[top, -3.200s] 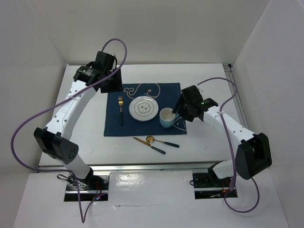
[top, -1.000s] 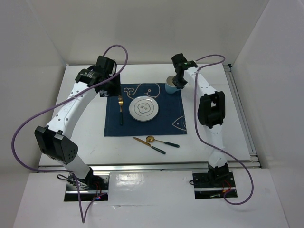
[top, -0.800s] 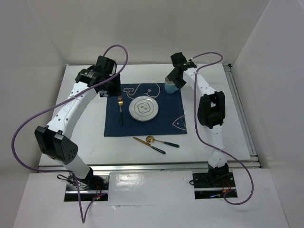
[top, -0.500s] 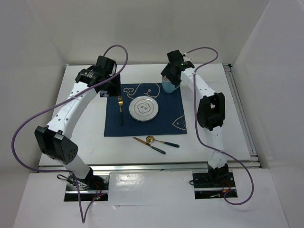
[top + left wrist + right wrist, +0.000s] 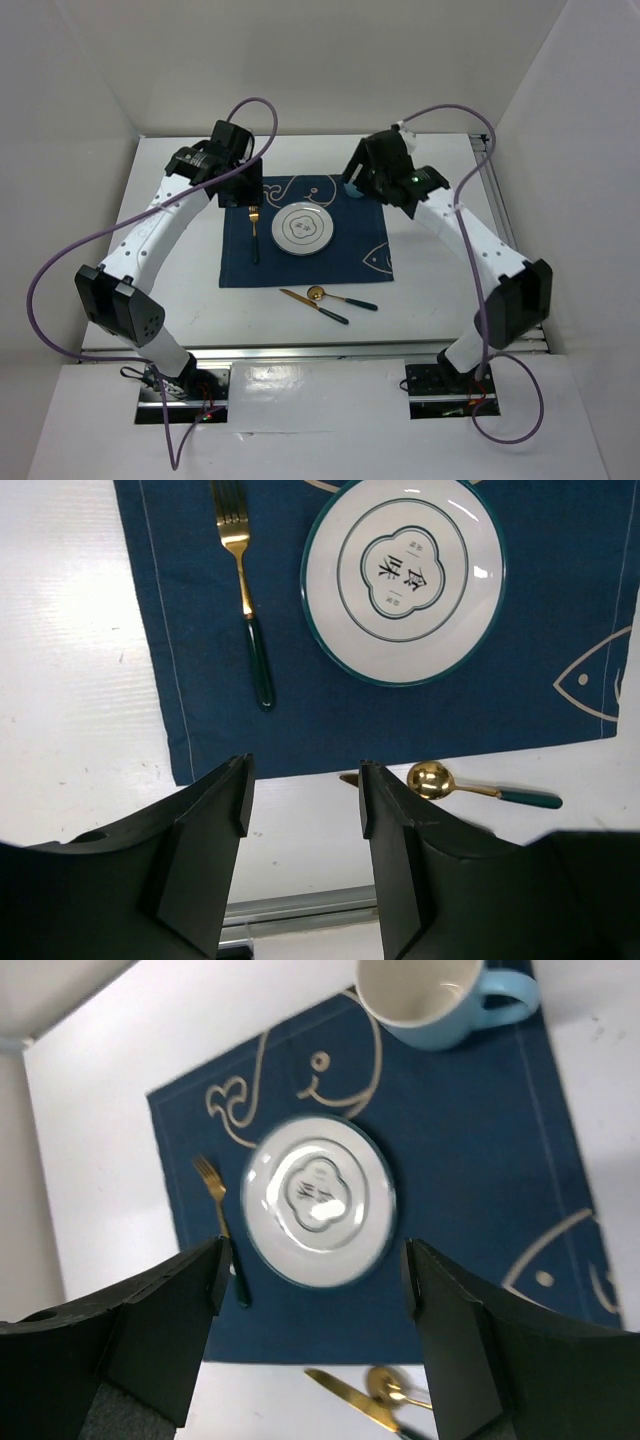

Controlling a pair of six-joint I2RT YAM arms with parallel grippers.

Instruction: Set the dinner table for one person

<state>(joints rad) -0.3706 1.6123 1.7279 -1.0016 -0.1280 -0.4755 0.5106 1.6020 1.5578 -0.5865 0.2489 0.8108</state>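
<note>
The white dinner table [image 5: 450, 280] holds a navy whale placemat [image 5: 350, 250]. On the mat lie a white plate [image 5: 303, 229], a gold fork [image 5: 254, 232] to its left, and a light blue mug [image 5: 349, 189] at the far right corner, partly hidden by my right arm. A gold knife [image 5: 312, 304] and gold spoon [image 5: 340, 297] lie on the table in front of the mat. My left gripper [image 5: 243, 190] hovers open and empty above the mat's far left. My right gripper [image 5: 362, 176] is open and empty above the mug [image 5: 430, 990], apart from it.
The left wrist view shows the fork [image 5: 243, 580], the plate [image 5: 403, 577] and the spoon [image 5: 470, 785] below. A silver rail [image 5: 320, 350] runs along the table's near edge, and white walls enclose the back and sides.
My right gripper carried the mug to the mat's far right corner, let go of it and rose clear; its forearm swung out to the right. The left arm barely shifted.
</note>
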